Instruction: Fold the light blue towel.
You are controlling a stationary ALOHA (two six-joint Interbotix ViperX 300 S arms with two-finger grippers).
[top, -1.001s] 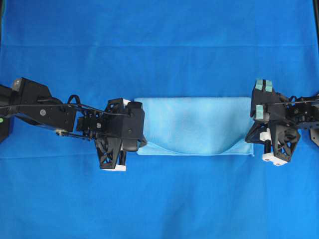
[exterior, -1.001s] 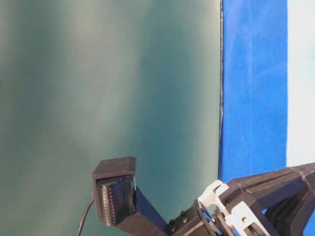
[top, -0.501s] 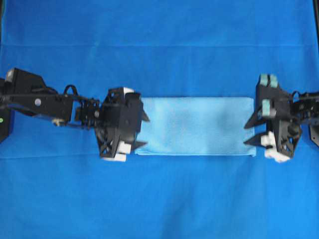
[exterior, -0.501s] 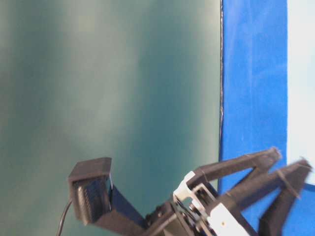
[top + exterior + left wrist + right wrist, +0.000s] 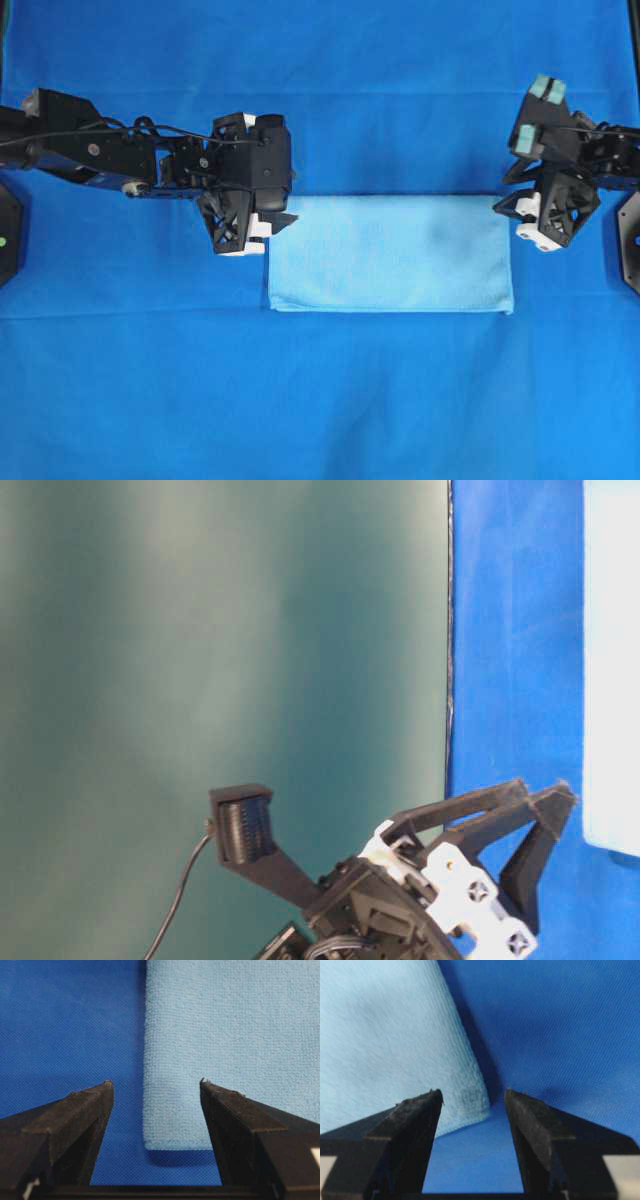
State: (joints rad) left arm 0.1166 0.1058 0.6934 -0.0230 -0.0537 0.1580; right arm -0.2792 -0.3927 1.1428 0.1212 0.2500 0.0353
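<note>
Left gripper [image 5: 283,222] released, jaws spread, nothing held, at the towel's [image 5: 390,253] far-left corner. Right gripper [image 5: 503,192] also released and empty, at the far-right corner. Towel lies flat as a folded rectangle, centred on the royal-blue cloth [image 5: 320,400] between both arms.

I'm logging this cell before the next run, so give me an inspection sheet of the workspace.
Surface: deep blue cloth, flat, faint crease lines.
Job's things: light blue towel, folded into a flat rectangle, held by nothing.
Clutter: nothing seen.
Grippers: left pincer open at the towel's upper left corner; right pincer open at its upper right corner.
Cables: thin black cable along the left arm.
Surroundings: green backdrop.
</note>
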